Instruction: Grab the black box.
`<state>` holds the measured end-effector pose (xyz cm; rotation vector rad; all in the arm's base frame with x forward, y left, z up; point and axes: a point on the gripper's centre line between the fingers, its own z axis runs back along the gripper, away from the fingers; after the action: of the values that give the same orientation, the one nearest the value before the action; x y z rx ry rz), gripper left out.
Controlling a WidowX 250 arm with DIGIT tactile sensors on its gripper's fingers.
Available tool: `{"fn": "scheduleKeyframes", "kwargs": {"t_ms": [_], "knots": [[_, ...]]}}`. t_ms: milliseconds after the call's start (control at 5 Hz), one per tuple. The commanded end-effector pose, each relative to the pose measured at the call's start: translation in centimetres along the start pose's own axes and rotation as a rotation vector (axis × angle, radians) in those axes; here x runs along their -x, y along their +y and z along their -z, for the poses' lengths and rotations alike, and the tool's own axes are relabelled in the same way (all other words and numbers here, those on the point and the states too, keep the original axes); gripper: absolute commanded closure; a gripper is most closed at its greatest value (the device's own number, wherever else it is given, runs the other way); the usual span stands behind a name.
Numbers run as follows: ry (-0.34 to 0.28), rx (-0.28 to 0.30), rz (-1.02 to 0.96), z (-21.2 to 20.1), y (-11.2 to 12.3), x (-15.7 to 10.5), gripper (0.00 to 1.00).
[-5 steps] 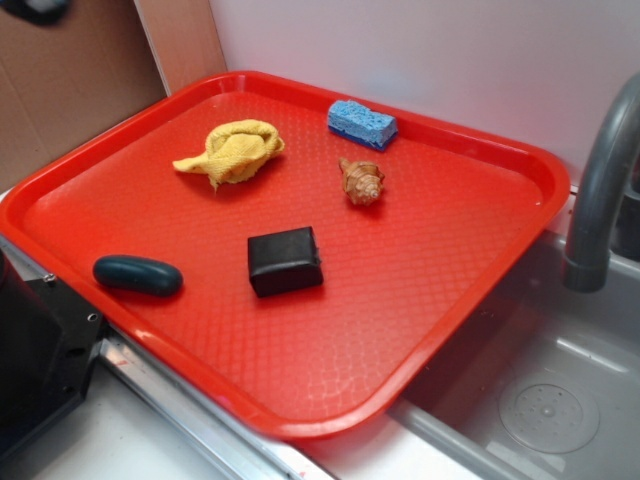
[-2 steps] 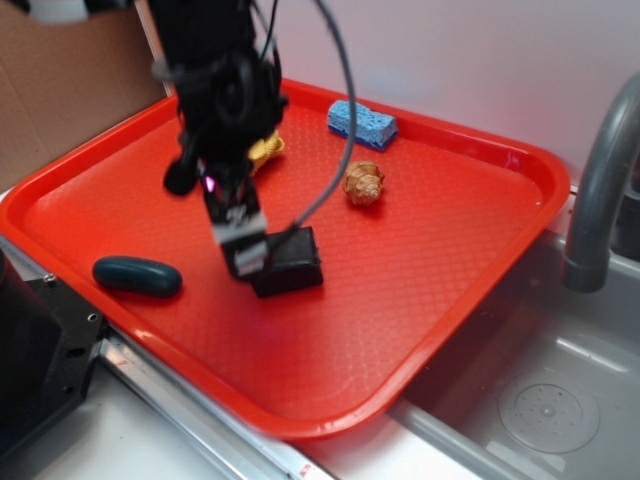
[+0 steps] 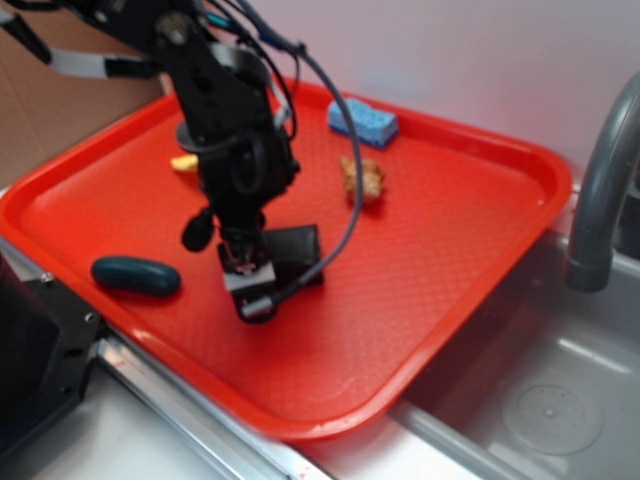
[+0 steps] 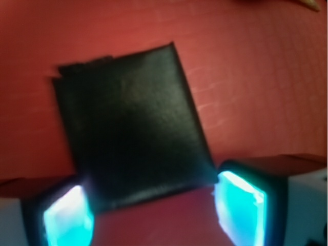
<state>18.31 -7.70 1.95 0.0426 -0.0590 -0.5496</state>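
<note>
Spread wide, the WidowX gripper (image 4: 154, 215) hangs low over the small, flat, matte-black rectangular box (image 4: 130, 128), its two glowing cyan finger pads (image 4: 240, 210) straddling the box's near end, one on each side, in the wrist view. Whether either pad touches the box cannot be told through the blur; nothing is held. The box lies flat on the red textured plastic tray (image 3: 440, 260), turned slightly askew to the fingers, most of it reaching ahead of the pads. That straddling stance reads as a line-up for a pinch across the box's width, though the fingertips seem to cover only its near edge, so a further reach forward or down may be needed before closing.

From the exterior view, the black arm comes down from above and covers only part of the box (image 3: 300, 250). Off to the gripper's side, near the tray's front rim, rests a dark teal oval pebble-shaped object (image 3: 136, 276), well apart. Farther beyond the box sits a tan, blurred lump (image 3: 364, 178); behind the arm peeks a scrap of yellow cloth (image 3: 184, 162). Farthest, by the tray's back rim, lies a blue rectangular sponge (image 3: 362, 122).
</note>
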Motion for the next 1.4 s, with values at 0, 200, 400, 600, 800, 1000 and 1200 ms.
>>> {"fn": "scheduleKeyframes", "kwargs": {"t_ms": [0,200,400,600,800,1000,1200], "knots": [[-0.144,0.085,0.068,0.5,-0.5,-1.3,0.00],[-0.131,0.123,0.090,0.1,-0.8,-1.9,0.48],[-0.139,0.100,0.074,-1.5,-0.7,-1.6,1.00],[-0.126,0.030,0.015,-5.1,0.2,-0.6,1.00],[-0.168,0.038,-0.039,-8.9,1.4,1.1,1.00],[-0.065,0.137,-0.270,-11.6,2.8,3.1,1.00],[0.071,0.046,-0.510,-15.2,4.3,5.8,1.00]]}}
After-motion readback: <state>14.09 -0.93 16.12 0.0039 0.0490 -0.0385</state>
